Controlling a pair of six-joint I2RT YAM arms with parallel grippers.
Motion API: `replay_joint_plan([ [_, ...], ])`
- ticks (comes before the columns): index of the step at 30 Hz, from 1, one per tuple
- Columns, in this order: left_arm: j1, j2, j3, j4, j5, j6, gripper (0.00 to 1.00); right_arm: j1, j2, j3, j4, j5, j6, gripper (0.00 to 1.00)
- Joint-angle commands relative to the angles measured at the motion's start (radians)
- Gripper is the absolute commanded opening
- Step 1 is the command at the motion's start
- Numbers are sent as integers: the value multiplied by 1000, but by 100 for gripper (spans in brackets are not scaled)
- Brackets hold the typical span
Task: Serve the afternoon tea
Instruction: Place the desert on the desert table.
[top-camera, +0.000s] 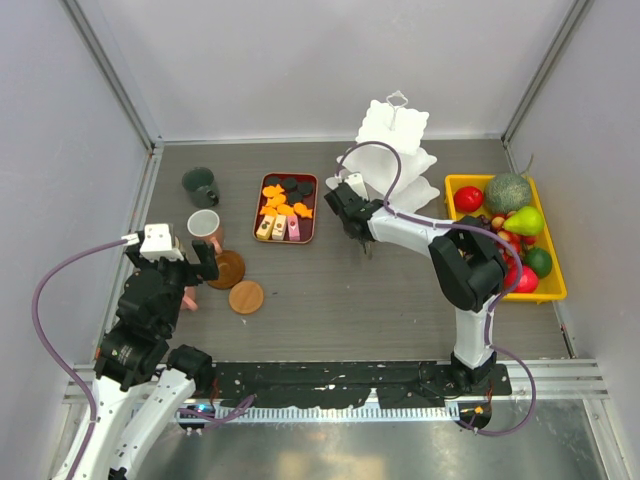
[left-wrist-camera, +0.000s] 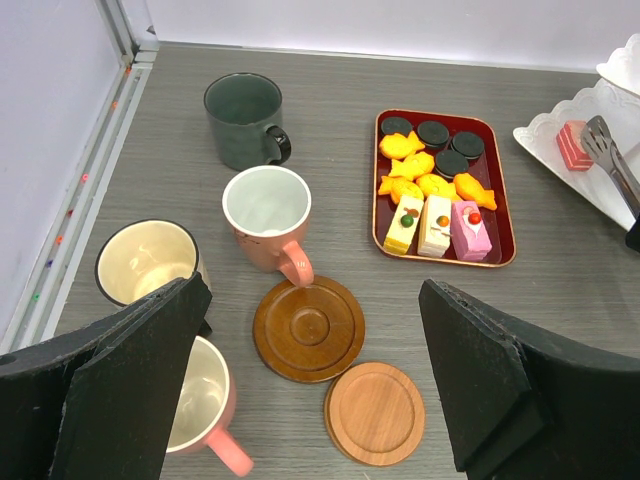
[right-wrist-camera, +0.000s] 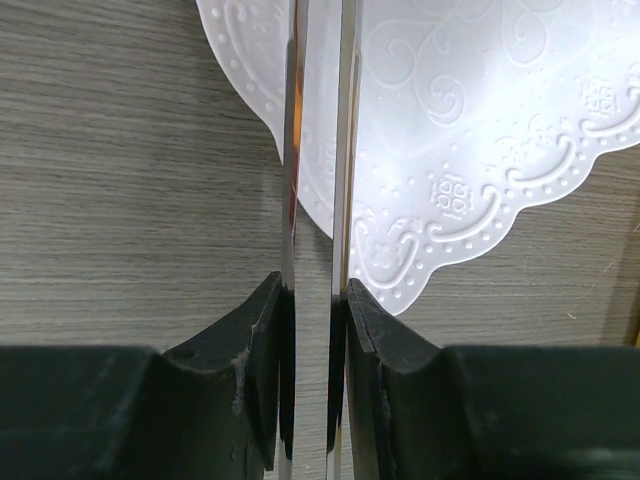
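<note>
the left end effector (left-wrist-camera: 315, 340) hangs with its fingers wide apart over the mugs (left-wrist-camera: 265, 215) and wooden coasters (left-wrist-camera: 308, 328) at the left of the worktop (top-camera: 330, 300). the mugs look hard, smooth and breakable, so they are best pinched by the rim wall. the sweets (left-wrist-camera: 415, 165) lie mid-worktop in a red tray (left-wrist-camera: 436, 113) and are small, probably crushable. the right end effector (right-wrist-camera: 315, 300) is clamped on thin, slippery tongs (right-wrist-camera: 292, 180) over the white stand (right-wrist-camera: 480, 120).

The left gripper (left-wrist-camera: 312, 290) hangs over a grey table (left-wrist-camera: 560, 60), jaws spread wide and empty. Between its fingers (left-wrist-camera: 120, 380) lie a dark coaster (left-wrist-camera: 308, 328) and, lower right, a lighter coaster (left-wrist-camera: 374, 412). A pink mug (left-wrist-camera: 268, 218) stands at centre, its handle at the dark coaster's edge. A dark green mug (left-wrist-camera: 243, 120) is above, with a cream mug (left-wrist-camera: 148, 262) and a second pink mug (left-wrist-camera: 208, 410) at left. A dark red tray (left-wrist-camera: 445, 259) right of centre carries black round sweets (left-wrist-camera: 432, 133), orange sweets (left-wrist-camera: 415, 165) and small cakes (left-wrist-camera: 436, 225). At upper right, metal tongs (left-wrist-camera: 610, 155) reach over a white stand tier (left-wrist-camera: 560, 170) beside a red sweet (left-wrist-camera: 572, 145).
</note>
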Motion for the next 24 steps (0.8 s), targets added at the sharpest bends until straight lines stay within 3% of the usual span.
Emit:
replay_joint_plan([
  [1, -4, 3, -4, 46, -15, 3, 99, -4, -4, 46, 30, 3, 44, 31],
  [9, -4, 0, -4, 46, -13, 5, 99, -4, -90, 4, 0, -20, 58, 42],
  [24, -4, -3, -2, 46, -15, 7, 99, 30, -265, -118, -67, -80, 87, 46],
])
